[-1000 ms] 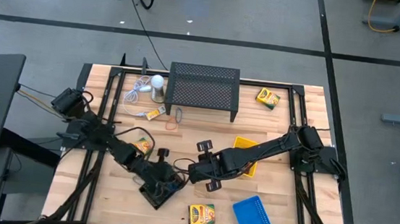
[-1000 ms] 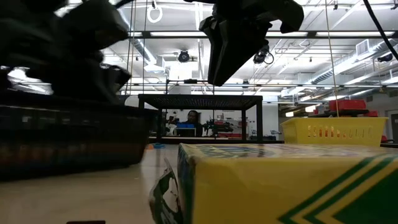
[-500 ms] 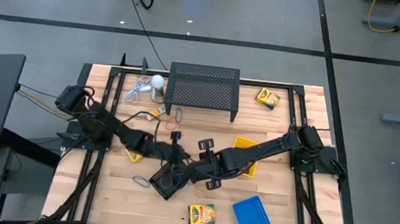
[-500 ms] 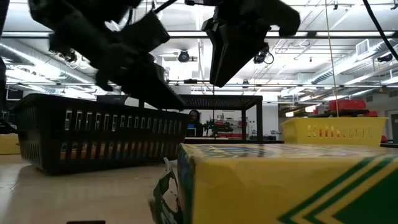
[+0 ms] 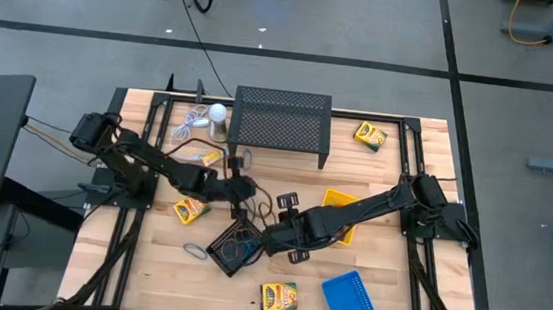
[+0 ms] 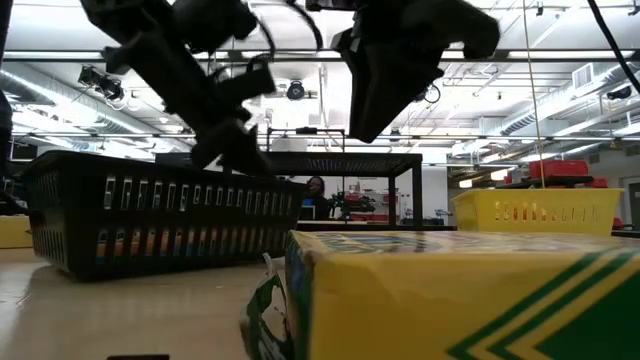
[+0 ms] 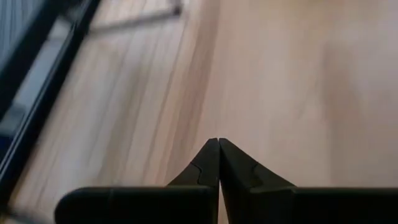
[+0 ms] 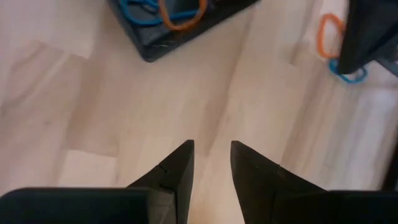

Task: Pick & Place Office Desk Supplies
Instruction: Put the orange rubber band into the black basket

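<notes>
Over on the left side, the left gripper (image 5: 244, 187) is clenched tight with nothing in it, hanging over bare wood just beyond the small black mesh tray (image 5: 233, 249). A yellow-green crayon box (image 5: 189, 209) sits beside that arm, and a loose rubber-band loop (image 5: 194, 250) lies on the wooden table (image 5: 386, 285) near the tray's left corner. The tray has blue and orange rubber-band loops (image 8: 163, 10) inside. The right gripper (image 5: 277, 243) hovers just right of the tray, fingers slightly parted, holding nothing. Further right: another crayon box (image 5: 279, 297), a yellow mesh tray (image 5: 345, 199), and a blue mesh tray (image 5: 351, 303).
</notes>
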